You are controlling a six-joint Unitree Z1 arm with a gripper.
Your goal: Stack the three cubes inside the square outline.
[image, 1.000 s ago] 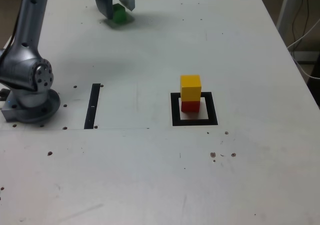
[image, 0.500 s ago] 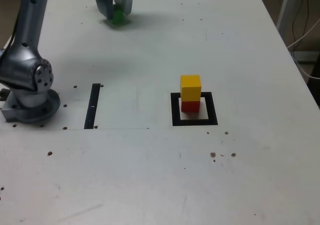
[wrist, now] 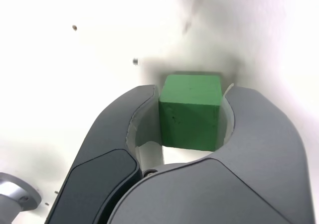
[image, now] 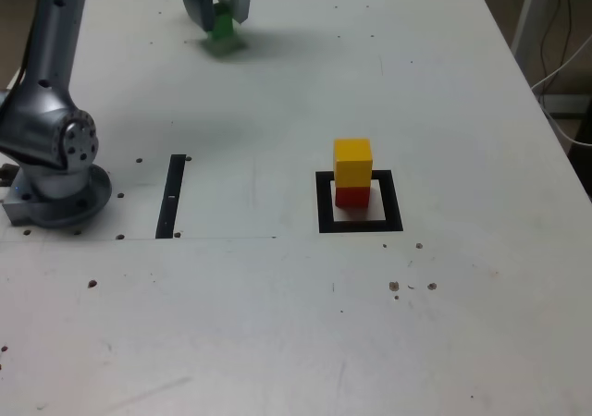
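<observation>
Three cubes, yellow cube (image: 352, 160) atop red cube (image: 351, 196) inside one square outline (image: 360, 224), green cube (image: 222, 23) near the table's (image: 296, 324) far edge, pinched between the gripper's (image: 215, 11) jaws

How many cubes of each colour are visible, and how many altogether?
Red cube: 1
Yellow cube: 1
Green cube: 1
Total: 3
</observation>
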